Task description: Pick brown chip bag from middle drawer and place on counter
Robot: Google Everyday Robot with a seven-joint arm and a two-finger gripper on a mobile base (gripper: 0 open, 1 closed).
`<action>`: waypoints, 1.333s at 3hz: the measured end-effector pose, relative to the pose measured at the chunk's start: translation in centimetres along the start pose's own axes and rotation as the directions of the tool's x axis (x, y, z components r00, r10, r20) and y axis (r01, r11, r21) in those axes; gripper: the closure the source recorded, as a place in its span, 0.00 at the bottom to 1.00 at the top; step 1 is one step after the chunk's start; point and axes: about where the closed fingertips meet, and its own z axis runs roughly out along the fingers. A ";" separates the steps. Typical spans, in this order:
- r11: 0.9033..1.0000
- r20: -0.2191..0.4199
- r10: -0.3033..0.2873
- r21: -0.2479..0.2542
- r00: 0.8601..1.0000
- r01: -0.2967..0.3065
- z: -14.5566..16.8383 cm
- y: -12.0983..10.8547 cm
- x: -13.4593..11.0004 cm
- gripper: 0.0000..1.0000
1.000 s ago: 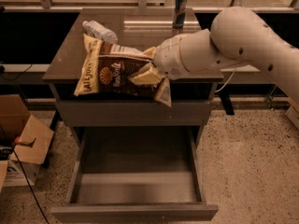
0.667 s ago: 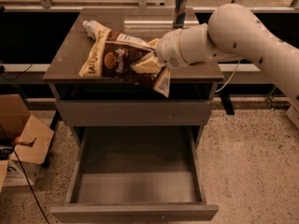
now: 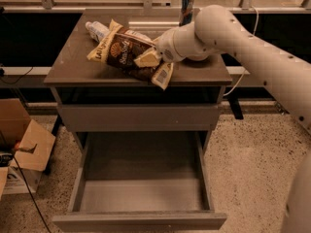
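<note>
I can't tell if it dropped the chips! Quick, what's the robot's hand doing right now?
Gripper: closed, holding the brown chip bag over the counter.

You see only one finger of the claw (image 3: 151,59), which is clamped on the brown chip bag (image 3: 124,55) near the middle of the counter (image 3: 68,67); the other finger sits behind the bag. The bag covers most of the clear bottle (image 3: 96,29) (only one end shows). The arm (image 3: 252,47) runs off the right edge, and the cardboard box (image 3: 29,149) off the left.
</note>
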 end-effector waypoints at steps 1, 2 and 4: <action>1.000 -0.004 0.004 0.002 1.000 -0.004 0.2 -0.2 0.0 0.86; 1.000 -0.004 0.004 0.002 1.000 -0.004 0.2 -0.2 0.0 0.55; 1.000 -0.004 0.003 -0.003 1.000 -0.003 0.5 -0.1 0.0 0.08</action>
